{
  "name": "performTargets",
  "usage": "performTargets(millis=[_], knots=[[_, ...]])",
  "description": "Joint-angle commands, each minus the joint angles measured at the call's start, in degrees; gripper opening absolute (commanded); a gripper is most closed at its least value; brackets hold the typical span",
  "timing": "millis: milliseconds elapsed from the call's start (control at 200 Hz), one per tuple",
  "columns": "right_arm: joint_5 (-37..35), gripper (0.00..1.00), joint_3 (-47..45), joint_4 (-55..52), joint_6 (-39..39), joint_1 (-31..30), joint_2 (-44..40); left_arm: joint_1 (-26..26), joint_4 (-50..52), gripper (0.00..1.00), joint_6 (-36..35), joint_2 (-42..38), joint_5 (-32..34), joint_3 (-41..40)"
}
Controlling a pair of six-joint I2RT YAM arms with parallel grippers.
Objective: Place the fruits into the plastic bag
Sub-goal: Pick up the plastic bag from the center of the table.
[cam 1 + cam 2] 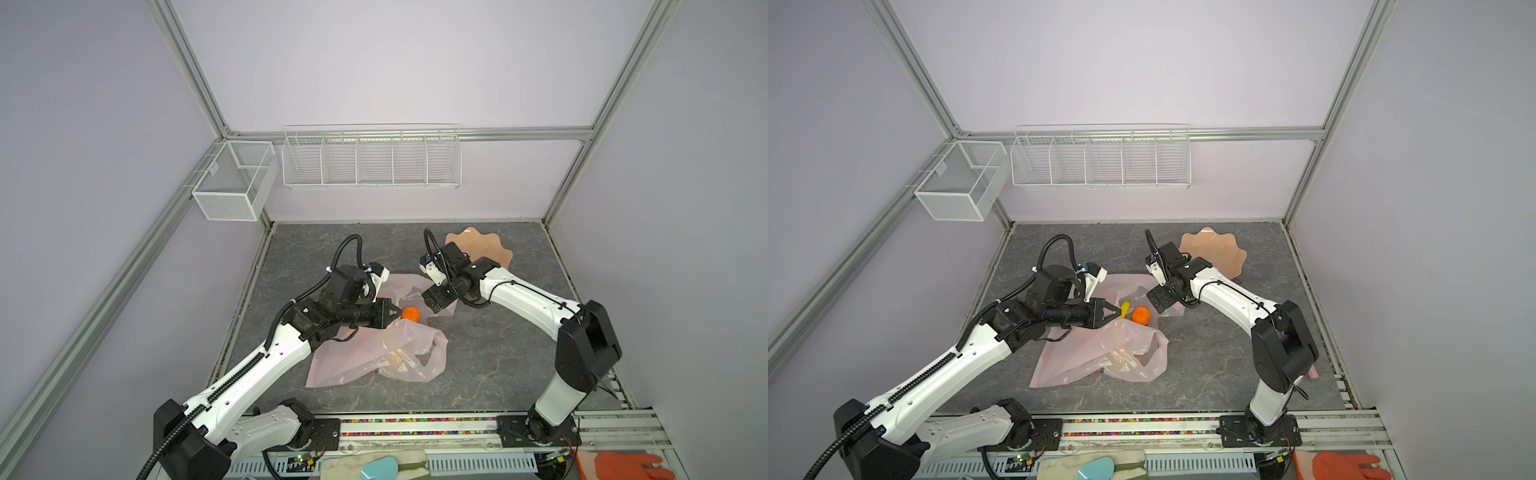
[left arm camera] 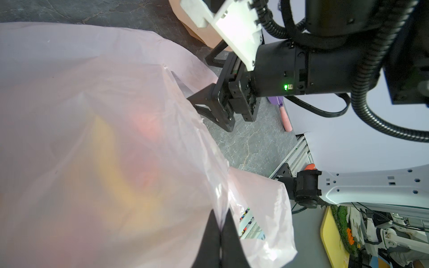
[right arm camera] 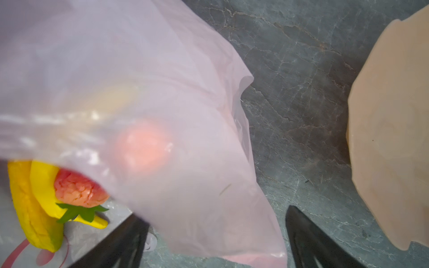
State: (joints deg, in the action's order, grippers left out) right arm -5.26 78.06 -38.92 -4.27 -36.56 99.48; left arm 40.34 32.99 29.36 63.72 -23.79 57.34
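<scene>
The pale pink plastic bag (image 1: 353,361) lies crumpled mid-table in both top views. My left gripper (image 2: 220,224) is shut on a fold of its film and holds the rim up. An orange tangerine (image 1: 1140,315) and a yellow banana (image 1: 1125,308) lie just past those tips in the bag's mouth. In the right wrist view two bananas (image 3: 34,197) and a red strawberry (image 3: 79,188) show under the film's edge, and a reddish fruit (image 3: 144,146) glows through it. My right gripper (image 3: 214,215) stands open, its fingers on either side of the bag's far edge.
A peach scalloped bowl (image 1: 482,247) sits behind the right arm at the back right. A pink and purple object (image 2: 284,113) lies near the table's right edge. White wire baskets (image 1: 370,158) hang on the back wall. A metal rail (image 1: 415,426) runs along the front.
</scene>
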Motion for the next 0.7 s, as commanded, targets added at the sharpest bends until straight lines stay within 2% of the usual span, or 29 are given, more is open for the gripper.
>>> performTargets(millis=[0, 35, 105, 165, 230, 350, 360, 375, 500, 590, 695], knots=[[-0.60, 0.67, 0.91, -0.98, -2.23, 0.64, 1.36, -0.09, 1.30, 0.00, -1.50, -1.17, 1.46, 0.47], [-0.35, 0.53, 0.87, -0.92, -2.21, 0.72, 1.58, -0.11, 1.53, 0.03, -1.63, -1.53, 1.85, 0.64], [0.68, 0.32, 1.04, -0.73, -1.82, 0.72, 1.59, -0.09, 2.38, 0.21, -2.04, -1.92, 2.02, 1.51], [1.93, 0.20, 1.32, -0.77, -1.36, 0.71, 1.14, -0.09, 3.76, 0.40, -2.43, -2.22, 2.94, 3.40], [3.20, 0.14, 1.35, -0.38, -0.84, 0.72, 0.37, -0.08, 5.15, 0.58, -3.02, -2.91, 4.45, 6.17], [3.82, 0.12, 1.81, -0.40, -0.21, 0.71, -0.76, -0.09, 7.91, 0.80, -4.82, -3.65, 6.69, 13.56], [3.84, 0.12, 1.83, -0.44, -0.14, 0.77, -0.77, -0.09, 8.13, 0.93, -5.08, -3.62, 6.73, 14.35], [3.99, 0.12, 1.93, -0.61, -0.18, 0.78, -0.86, -0.08, 8.52, 0.99, -5.41, -3.52, 6.55, 15.33], [4.48, 0.11, 2.58, -1.43, -0.14, 0.78, -1.12, 2.40, 13.21, 1.00, -10.35, -0.82, 6.31, 23.52], [4.94, 0.11, 2.61, -1.52, 0.08, 0.80, -1.14, 9.13, 18.89, 1.00, -17.16, 2.87, 10.76, 27.64], [5.84, 0.11, 2.89, -1.84, 0.38, 0.83, -0.80, 15.76, 23.94, 1.00, -22.82, 8.68, 11.73, 29.55]])
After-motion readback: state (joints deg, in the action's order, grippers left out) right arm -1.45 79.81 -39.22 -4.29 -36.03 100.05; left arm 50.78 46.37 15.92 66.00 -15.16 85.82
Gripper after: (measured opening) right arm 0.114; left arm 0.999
